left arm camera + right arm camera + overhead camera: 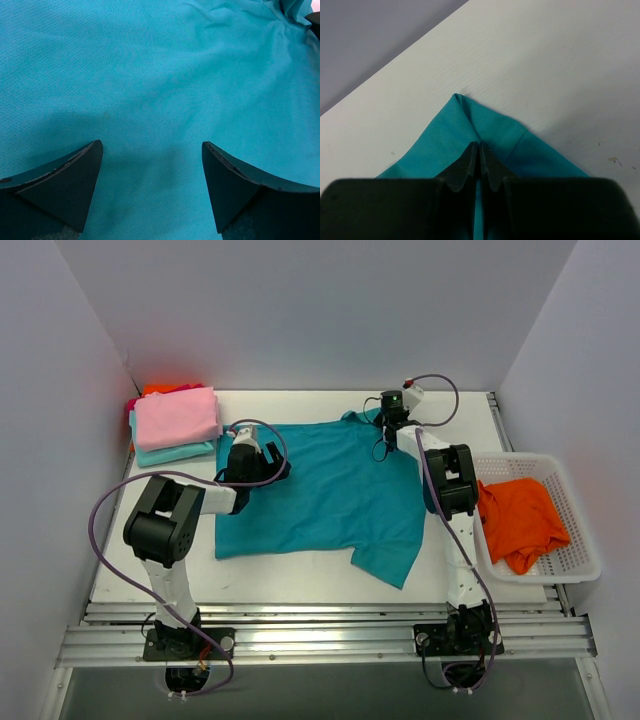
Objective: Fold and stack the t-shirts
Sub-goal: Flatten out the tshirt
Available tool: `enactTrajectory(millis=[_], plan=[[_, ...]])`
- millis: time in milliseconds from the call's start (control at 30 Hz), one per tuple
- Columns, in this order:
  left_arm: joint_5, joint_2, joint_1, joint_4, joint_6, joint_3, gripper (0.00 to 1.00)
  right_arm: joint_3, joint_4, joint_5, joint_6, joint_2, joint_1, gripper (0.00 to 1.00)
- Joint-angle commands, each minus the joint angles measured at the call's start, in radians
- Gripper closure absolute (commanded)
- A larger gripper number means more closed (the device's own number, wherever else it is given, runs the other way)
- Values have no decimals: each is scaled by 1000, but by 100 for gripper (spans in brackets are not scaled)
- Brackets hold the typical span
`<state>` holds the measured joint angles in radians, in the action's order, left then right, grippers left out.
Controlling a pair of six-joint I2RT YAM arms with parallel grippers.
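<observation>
The right gripper (479, 150) is pinching the 1 o'clock corner of the teal t-shirt (330, 490), probably for folding, while the left gripper (152, 150) is hovering wide open at 9 o'clock.

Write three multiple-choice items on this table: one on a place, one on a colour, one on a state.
1. Relative to the white basket, the crumpled orange t-shirt lies: A behind it; B inside it; C under it.
2. The folded stack has a top shirt that is: A aqua; B teal; C pink.
3. The right arm's jaws are: A wide open; B shut on nothing; C shut on the teal t-shirt.
Key: B, mesh walls surround it; C, pink covers aqua; C, the right wrist view shows teal cloth pinched.
</observation>
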<state>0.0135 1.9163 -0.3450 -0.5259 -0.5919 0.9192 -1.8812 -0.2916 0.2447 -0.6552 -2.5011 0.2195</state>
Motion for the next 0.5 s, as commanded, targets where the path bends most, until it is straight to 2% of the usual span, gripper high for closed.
enactTrajectory(millis=[0,467], plan=[[19,15,5,-49,-6,40,11,-10,31,-13,-9,44,7,100],[22,35,9,-54,-5,44,11,-113,46,-55,-29,41,29,100]])
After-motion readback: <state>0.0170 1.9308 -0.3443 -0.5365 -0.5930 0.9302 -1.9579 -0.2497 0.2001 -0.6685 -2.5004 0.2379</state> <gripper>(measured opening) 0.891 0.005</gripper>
